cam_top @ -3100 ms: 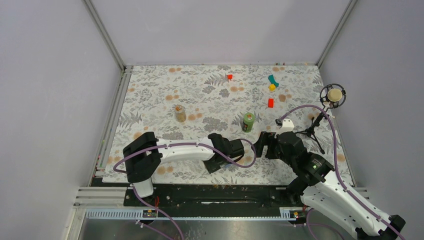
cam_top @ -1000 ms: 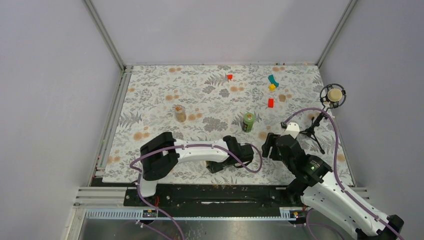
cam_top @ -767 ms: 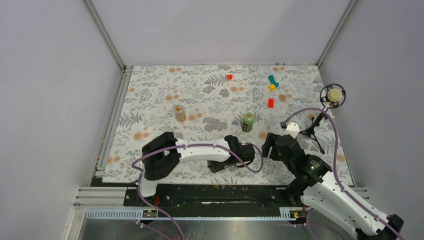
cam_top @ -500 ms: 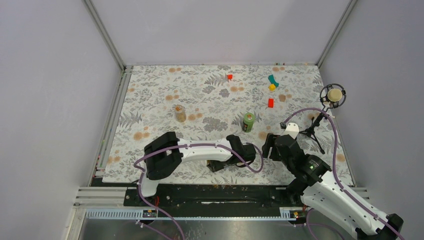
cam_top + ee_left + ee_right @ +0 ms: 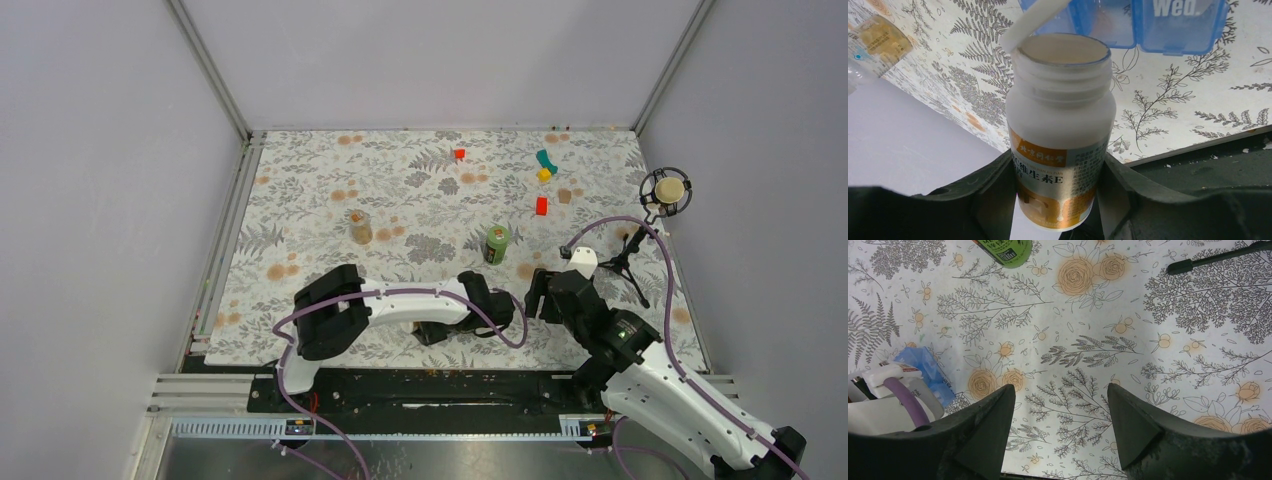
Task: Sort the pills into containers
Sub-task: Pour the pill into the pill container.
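I have the left gripper (image 5: 1055,186) clamped on the white pill bottle (image 5: 1060,115), its uncapped mouth tipped toward the blue pill box (image 5: 1178,25) at the top edge of the left wrist view, one compartment lid (image 5: 1033,20) raised. The right gripper (image 5: 1060,415) hangs empty, jaws apart, over the floral table (image 5: 1198,365). I judge this the pouring step; next I must tilt gently so the contents drop into the open cell only
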You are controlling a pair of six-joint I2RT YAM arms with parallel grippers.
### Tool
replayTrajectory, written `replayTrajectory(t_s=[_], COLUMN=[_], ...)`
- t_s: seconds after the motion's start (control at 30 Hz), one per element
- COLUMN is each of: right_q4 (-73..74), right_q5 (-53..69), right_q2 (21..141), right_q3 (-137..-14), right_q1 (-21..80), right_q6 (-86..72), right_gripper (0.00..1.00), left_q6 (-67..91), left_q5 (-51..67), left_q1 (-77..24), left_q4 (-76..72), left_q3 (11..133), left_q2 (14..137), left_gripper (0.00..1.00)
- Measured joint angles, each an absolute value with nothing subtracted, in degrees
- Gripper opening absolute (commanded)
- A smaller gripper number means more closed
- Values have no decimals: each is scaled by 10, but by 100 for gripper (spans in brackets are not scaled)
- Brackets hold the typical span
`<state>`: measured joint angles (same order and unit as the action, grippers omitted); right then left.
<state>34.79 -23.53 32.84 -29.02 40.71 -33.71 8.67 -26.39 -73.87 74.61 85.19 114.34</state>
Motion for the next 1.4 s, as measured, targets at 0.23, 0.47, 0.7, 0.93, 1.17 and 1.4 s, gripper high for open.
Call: replayTrajectory(t_s=[0.23, 0.47, 0.7, 0.93, 1.17, 1.4], right_q4=[351, 357, 351, 348, 348, 347], right_q5=[-236, -244, -245, -245, -245, -245], right_q2=[329, 332, 332, 331, 327, 327], right_q3=[-289, -284, -283, -283, -282, -282], right_q1=[407, 407, 407, 407, 407, 407], right_q6=[-335, -334, -335, -335, -336, -338], right_gripper=[76, 76, 77, 77, 77, 77], left_q6=[87, 90, 88, 86, 86, 86], left_q5=[-264, -269, -276, -280, -289, -295], left_q1=[-741, -743, -748, -751, -751, -752], left_q4=[755, 762, 771, 776, 781, 789], left_q3=[859, 867, 874, 885, 888, 893], left_q2=[1152, 1166, 1176, 1185, 1188, 1188], left_gripper=[0, 0, 0, 0, 0, 0])
